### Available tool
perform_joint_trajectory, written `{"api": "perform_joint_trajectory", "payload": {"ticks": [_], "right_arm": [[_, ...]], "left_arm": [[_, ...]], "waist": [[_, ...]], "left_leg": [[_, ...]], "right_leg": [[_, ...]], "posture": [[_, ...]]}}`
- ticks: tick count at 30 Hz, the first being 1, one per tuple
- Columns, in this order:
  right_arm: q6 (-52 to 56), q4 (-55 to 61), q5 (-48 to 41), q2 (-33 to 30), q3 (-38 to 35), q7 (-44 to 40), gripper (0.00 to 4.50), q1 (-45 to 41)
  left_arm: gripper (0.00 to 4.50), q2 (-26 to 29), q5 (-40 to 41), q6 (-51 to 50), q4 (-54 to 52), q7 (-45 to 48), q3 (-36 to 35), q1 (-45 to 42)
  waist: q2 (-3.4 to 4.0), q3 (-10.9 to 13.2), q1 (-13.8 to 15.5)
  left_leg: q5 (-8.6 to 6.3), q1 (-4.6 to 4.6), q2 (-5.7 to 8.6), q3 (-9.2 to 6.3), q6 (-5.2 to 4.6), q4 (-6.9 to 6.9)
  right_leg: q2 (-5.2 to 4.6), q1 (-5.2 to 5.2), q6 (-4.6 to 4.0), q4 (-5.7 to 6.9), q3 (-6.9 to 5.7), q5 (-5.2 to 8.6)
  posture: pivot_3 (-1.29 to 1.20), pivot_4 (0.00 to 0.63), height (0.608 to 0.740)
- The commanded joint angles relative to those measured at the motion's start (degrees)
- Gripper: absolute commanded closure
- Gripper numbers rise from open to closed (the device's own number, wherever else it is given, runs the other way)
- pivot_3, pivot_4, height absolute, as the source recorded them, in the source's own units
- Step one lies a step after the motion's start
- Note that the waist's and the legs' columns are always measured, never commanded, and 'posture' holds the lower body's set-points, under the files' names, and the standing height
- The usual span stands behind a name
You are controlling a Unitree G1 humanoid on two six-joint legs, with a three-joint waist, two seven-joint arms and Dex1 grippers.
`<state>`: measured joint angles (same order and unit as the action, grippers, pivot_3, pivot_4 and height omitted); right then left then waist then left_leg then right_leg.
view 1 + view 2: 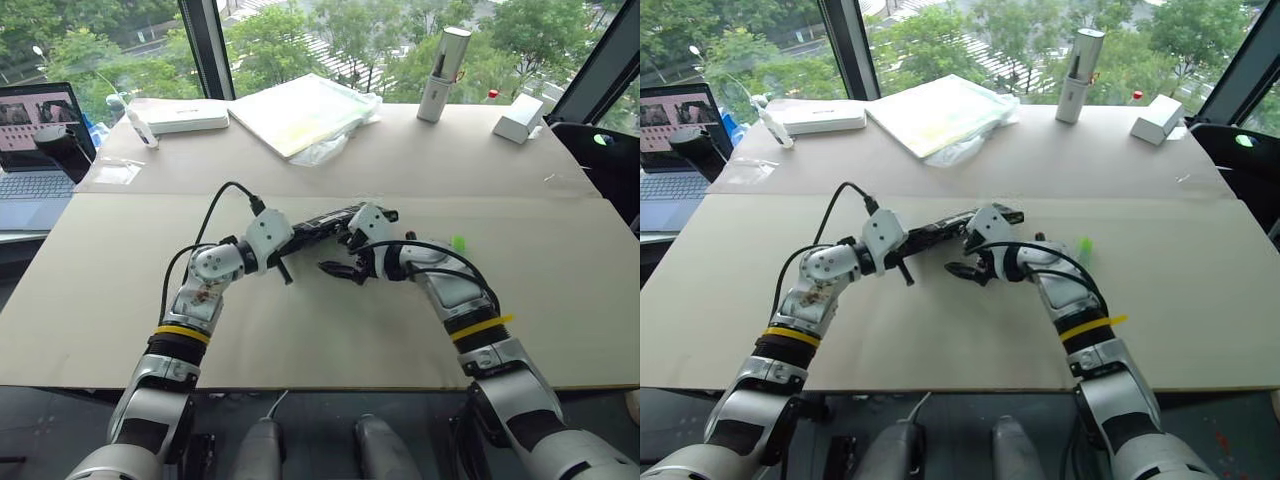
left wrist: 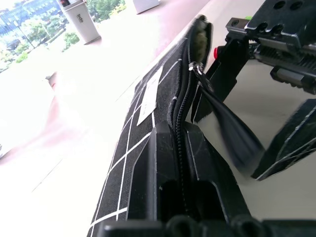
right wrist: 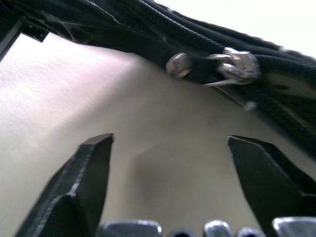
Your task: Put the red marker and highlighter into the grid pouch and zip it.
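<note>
Above bench (image 1: 300,330): left gripper (image 2: 180,148) jaws pinching grid pouch (image 2: 148,113), bracing it for unzipping; right gripper (image 3: 170,163) jaws spread below zipper pull (image 3: 234,66); highlighter (image 1: 458,243) seemingly outside.

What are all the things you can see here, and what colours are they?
grid pouch: one, black with white lines, held up over the table's middle, zipper mostly closed
highlighter: one, light green, on the table beside the right arm
table: one, beige
laptop: one, dark, open, at the far left
flat box: one, white, far left of the table
plastic-wrapped pad: one, pale yellow-white, far middle
tall cylinder: one, silver-white, standing far right
small box: one, white, far right
left hand: black fingers, shut on the pouch's edge
right hand: black fingers, open, beside the zipper pull
</note>
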<state>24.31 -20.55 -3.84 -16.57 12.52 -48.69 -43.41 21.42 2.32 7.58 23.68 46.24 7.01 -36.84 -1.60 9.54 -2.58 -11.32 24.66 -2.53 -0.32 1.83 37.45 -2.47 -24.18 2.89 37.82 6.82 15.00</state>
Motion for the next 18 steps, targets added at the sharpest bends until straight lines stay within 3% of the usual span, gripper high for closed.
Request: {"api": "perform_joint_trajectory", "payload": {"ticks": [1, 5, 8, 10, 14, 18], "right_arm": [[5.9, 11.0, -7.36, -2.85, -1.82, -7.24, 0.1, 2.5], [14.33, 23.65, -17.86, -14.25, -7.0, -18.21, 0.1, 8.56], [16.64, 26.23, -20.43, -21.04, -12.02, -18.15, 0.1, 11.55], [17.11, 23.97, -19.85, -23.58, -17.39, -13.27, 0.1, 12.58], [18.07, 16.81, -14.76, -24.26, -27.43, 4.46, 0.1, 12.99], [18.92, 17.39, -13.06, -21.86, -29.75, 13.45, 0.1, 15.16]], "left_arm": [[4.5, 1.1, 0.73, 0.69, -1.01, 0.56, -0.9, -0.13], [4.5, 3.24, 0.74, 0.38, -2.17, 2.04, -1.13, 1.22], [4.5, 4.86, 1.1, 0.24, -2.98, 2.62, -1.6, 2.25], [4.5, 5.81, 1.61, -0.26, -4.5, 3.05, -2.04, 3.39], [4.5, 6.77, 3.0, -2.15, -9.56, 3.9, -2.44, 6.79], [4.5, 6.85, 3.96, -3.72, -12.67, 4.07, -2.32, 8.69]], "waist": [[0.0, 0.0, 0.04], [0.0, 0.0, 0.76], [-0.02, 0.01, 1.05], [-0.02, 0.02, 1.05], [-0.03, 0.02, 0.96], [-0.03, 0.02, 1.04]], "left_leg": [[0.0, 0.0, 0.0, 0.0, 0.0, -0.01], [0.0, 0.1, 0.04, -0.05, 0.0, 0.05], [-0.02, 0.17, 0.04, -0.05, -0.02, 0.23], [-0.02, 0.15, 0.02, -0.05, -0.02, 0.29], [-0.01, 0.11, 0.0, -0.04, -0.02, 0.29], [-0.01, 0.12, 0.01, -0.02, -0.02, 0.27]], "right_leg": [[0.0, 0.0, 0.0, 0.01, 0.0, 0.0], [-0.05, 0.04, 0.01, -0.05, -0.04, 0.0], [-0.06, 0.09, 0.02, -0.15, -0.04, 0.01], [-0.03, 0.09, 0.03, -0.09, -0.04, 0.01], [0.0, 0.08, 0.03, -0.03, -0.01, 0.02], [-0.01, 0.05, 0.03, -0.03, 0.02, 0.01]], "posture": [[0.0, 0.15, 0.731], [0.0, 0.15, 0.731], [0.0, 0.15, 0.731], [0.0, 0.15, 0.731], [0.0, 0.15, 0.731], [0.0, 0.15, 0.731]]}}
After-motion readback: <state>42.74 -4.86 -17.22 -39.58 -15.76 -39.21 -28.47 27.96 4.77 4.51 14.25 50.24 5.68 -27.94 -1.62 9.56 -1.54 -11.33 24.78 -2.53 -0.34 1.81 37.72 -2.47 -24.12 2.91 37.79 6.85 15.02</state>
